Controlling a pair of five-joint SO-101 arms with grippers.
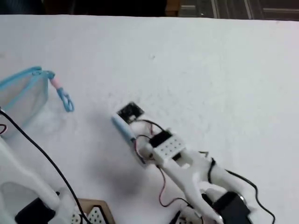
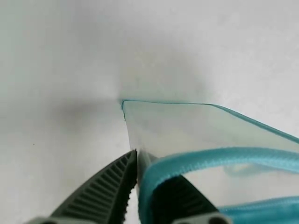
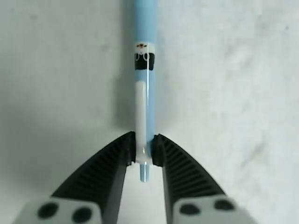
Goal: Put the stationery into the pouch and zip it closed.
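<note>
Right gripper [image 3: 144, 150] clamps pen [image 3: 141, 107]; pouch [image 2: 196, 126] partly cut off, seemingly pinched

No words or numbers can be read — the pen [image 3: 141, 107] bears just a tiny drawn mark.

Pouch [image 1: 22, 95] sits on the bench [image 1: 215, 70] at the left edge of the high view, its pull strap [image 1: 64, 99] trailing off to the right. Pen [image 1: 124, 128] is near the centre, lower right of the pouch and well apart from it. Right gripper [image 3: 144, 150] clamps the pen's end between its fingers [image 3: 117, 163]; left gripper [image 2: 139, 163] pinches the pouch's rim by a corner
</note>
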